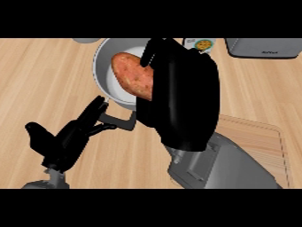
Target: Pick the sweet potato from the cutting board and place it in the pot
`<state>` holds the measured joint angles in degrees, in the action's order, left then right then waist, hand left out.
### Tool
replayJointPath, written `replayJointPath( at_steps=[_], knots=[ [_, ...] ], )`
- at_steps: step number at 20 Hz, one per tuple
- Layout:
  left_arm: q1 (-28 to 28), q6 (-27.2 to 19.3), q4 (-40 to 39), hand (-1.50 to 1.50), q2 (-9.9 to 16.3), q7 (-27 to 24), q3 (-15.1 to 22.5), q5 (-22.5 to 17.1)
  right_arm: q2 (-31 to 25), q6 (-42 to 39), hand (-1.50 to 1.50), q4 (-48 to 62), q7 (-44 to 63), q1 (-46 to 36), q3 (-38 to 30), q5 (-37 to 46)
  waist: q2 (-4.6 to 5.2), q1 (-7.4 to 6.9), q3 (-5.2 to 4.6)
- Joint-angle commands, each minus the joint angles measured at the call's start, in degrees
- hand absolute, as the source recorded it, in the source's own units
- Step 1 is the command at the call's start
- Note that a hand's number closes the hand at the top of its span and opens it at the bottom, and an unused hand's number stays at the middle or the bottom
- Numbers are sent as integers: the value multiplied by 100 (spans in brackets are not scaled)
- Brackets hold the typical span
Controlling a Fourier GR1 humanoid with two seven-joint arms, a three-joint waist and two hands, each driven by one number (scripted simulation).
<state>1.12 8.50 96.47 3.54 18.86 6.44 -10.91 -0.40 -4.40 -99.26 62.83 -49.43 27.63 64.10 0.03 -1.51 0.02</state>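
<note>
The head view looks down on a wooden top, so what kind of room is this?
Most likely a kitchen counter: a grey pot stands on the wooden top, the right hand holds a sweet potato over it, and a cutting board lies at the right.

On the worktop (29, 80) I count one sweet potato (130, 73), one pot (114, 91), one cutting board (257, 142) — and two black hands, left hand (65, 142) and right hand (179, 93). One grey appliance (264, 47) at the far edge — plus one small patterned item (202, 44).

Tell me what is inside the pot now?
Above the pot, the right hand holds the sweet potato. Its white floor shows nothing else. The hand covers the pot's right side.
</note>
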Motion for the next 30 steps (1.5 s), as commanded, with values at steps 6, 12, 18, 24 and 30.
replayJointPath(
  at_steps=[6, 12, 18, 24, 30],
  knots=[
    [31, 97, -410, 0, 1, -222, -57, 66, 39, 1507, 150, 2814, -701, -1110, -504, -814, 37, -17, -7],
    [-31, 180, -209, 0, 12, -110, -5, -31, 39, 2615, 150, 4756, -1472, -1994, -884, -1298, 102, -214, -11],
    [-29, 107, -155, 0, -145, -105, 261, 160, 40, 3426, 150, 5968, -2020, -2553, -796, -2177, 126, -366, -12],
    [393, 175, -170, 0, -41, 182, 79, -25, 40, 3568, 150, 6856, -2669, -2657, -1007, -3008, 174, -471, -10],
    [418, 280, -320, 0, -98, 26, 192, 12, 40, 4744, -150, 6554, -3508, -2069, -1471, -4038, 276, -651, 4]
  ],
)
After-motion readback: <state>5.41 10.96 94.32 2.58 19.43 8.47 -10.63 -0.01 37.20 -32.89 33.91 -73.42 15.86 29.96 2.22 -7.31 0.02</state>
